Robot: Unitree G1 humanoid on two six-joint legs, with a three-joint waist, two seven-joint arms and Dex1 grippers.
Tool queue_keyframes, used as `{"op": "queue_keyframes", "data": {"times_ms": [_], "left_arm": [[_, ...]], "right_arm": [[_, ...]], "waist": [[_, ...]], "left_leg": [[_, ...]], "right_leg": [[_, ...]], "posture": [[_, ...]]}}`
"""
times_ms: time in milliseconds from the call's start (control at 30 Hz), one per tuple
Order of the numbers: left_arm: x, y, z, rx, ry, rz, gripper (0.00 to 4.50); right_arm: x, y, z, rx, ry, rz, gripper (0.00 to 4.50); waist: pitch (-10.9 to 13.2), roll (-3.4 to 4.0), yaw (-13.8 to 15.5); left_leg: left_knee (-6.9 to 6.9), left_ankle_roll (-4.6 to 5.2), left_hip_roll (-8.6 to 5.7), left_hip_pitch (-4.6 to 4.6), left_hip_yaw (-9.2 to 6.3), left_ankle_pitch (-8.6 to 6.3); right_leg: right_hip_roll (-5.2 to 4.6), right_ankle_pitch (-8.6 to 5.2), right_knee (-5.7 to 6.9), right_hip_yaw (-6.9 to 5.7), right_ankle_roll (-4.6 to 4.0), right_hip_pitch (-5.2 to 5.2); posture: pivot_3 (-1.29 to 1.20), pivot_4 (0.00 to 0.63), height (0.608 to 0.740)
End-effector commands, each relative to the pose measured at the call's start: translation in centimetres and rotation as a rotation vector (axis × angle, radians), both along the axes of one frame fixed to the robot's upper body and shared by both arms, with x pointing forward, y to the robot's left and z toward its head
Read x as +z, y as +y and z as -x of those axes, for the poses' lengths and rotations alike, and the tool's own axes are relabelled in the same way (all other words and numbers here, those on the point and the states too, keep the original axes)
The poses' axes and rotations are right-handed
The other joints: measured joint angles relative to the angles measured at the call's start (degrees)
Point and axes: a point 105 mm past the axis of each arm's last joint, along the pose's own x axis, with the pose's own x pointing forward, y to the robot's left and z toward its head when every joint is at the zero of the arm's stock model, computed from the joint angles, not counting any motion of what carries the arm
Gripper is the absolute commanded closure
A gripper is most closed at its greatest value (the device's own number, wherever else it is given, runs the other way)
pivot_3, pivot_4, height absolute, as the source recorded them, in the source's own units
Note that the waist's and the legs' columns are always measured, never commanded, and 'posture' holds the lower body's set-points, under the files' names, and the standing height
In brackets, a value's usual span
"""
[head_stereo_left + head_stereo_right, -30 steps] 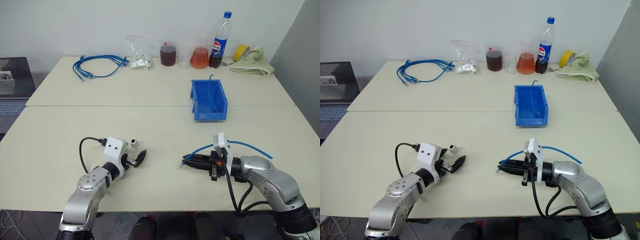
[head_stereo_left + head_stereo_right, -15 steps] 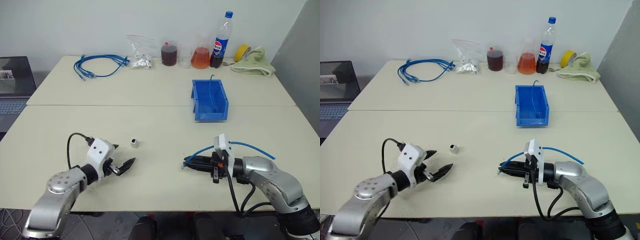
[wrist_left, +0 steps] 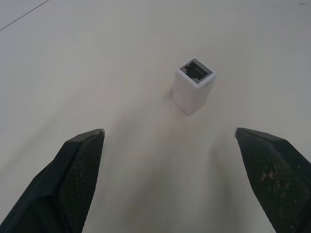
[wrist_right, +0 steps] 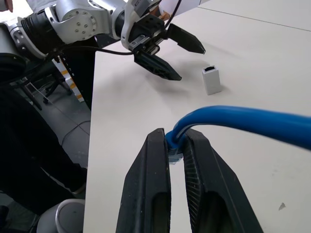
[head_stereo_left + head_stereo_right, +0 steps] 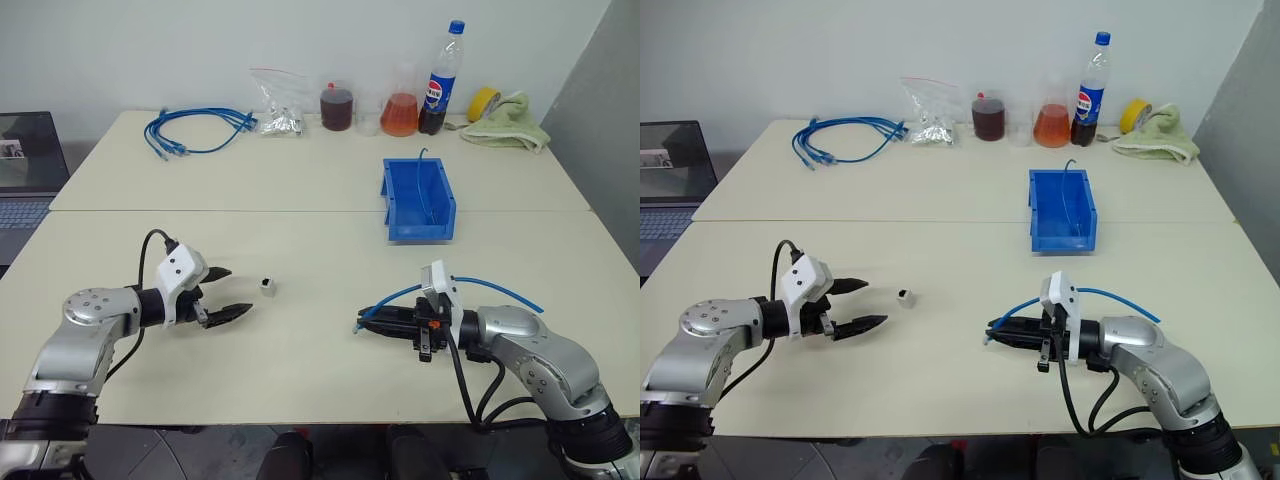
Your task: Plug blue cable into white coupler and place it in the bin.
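Head views: white coupler (image 5: 267, 287) upright on the bare cream table (image 5: 320, 250), at about 2 o'clock of the left gripper (image 5: 222, 293), just beyond its widely spread black fingers. Right gripper (image 5: 372, 322) pressed tight on the blue cable (image 5: 480, 286) near its plug, cable arcing back over the wrist. Bin (image 5: 418, 199) well apart at 12 o'clock from the right gripper, glossy blue plastic, a thin cable already inside.

Left wrist view: coupler (image 3: 194, 85) centred between the two textured, wedge-shaped fingertips (image 3: 77, 170), matte boxy block, dark socket facing up. Best closed on the flat side walls, low, leaving the socket clear and square.

Right wrist view: smooth rubbery cable (image 4: 243, 121) pinched between the fingers, clear plug barely protruding; coupler (image 4: 212, 79) at 1 o'clock. Worth keeping the plug level for insertion.
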Motion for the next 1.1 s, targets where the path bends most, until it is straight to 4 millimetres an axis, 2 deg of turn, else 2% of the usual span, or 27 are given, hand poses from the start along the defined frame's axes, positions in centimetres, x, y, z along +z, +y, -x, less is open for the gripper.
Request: {"op": "queue_keyframes", "data": {"times_ms": [33, 300, 567, 1033, 1100], "left_arm": [[0.5, -0.2, -0.9, -0.09, -0.025, -0.063, 0.0], [-0.6, -1.2, -1.7, -0.213, -0.019, -0.129, 0.0], [-0.6, -2.2, -3.2, -0.245, -0.055, -0.135, 0.0], [-1.4, -3.1, -3.8, -0.305, 0.001, -0.119, 0.0], [-1.5, -3.2, -3.7, -0.313, 0.01, -0.113, 0.36]], "right_arm": [[1.1, 0.5, 0.3, 0.026, -0.032, -0.024, 4.39], [1.1, 0.5, 0.5, 0.027, -0.019, -0.022, 4.39], [1.1, 0.5, 0.5, 0.032, -0.012, -0.023, 4.39], [1.1, 0.3, 0.4, 0.025, -0.005, -0.022, 4.39], [1.1, 0.2, 0.4, 0.022, -0.004, -0.02, 4.39]], "waist": [[0.0, 0.0, 0.0], [0.0, 0.0, -0.1], [0.0, -0.01, -0.1], [0.0, -0.01, -0.1], [0.0, -0.01, -0.1]], "left_leg": [[0.0, 0.0, 0.0, 0.0, 0.0, 0.0], [0.02, 0.0, -0.02, 0.0, 0.02, 0.0], [0.06, 0.0, -0.04, -0.01, 0.01, 0.0], [0.08, 0.0, -0.04, -0.01, -0.01, 0.0], [0.08, 0.0, -0.04, -0.01, -0.01, 0.0]], "right_leg": [[0.01, 0.0, 0.0, -0.01, 0.0, 0.0], [0.03, 0.0, 0.04, 0.0, 0.0, -0.01], [0.06, 0.0, 0.07, -0.02, 0.0, -0.01], [0.12, 0.0, 0.09, -0.01, 0.0, -0.02], [0.12, 0.0, 0.09, -0.02, 0.0, -0.01]], "posture": [[0.0, 0.15, 0.74], [0.0, 0.15, 0.74], [0.0, 0.15, 0.74], [0.0, 0.15, 0.74], [0.0, 0.15, 0.74]]}}
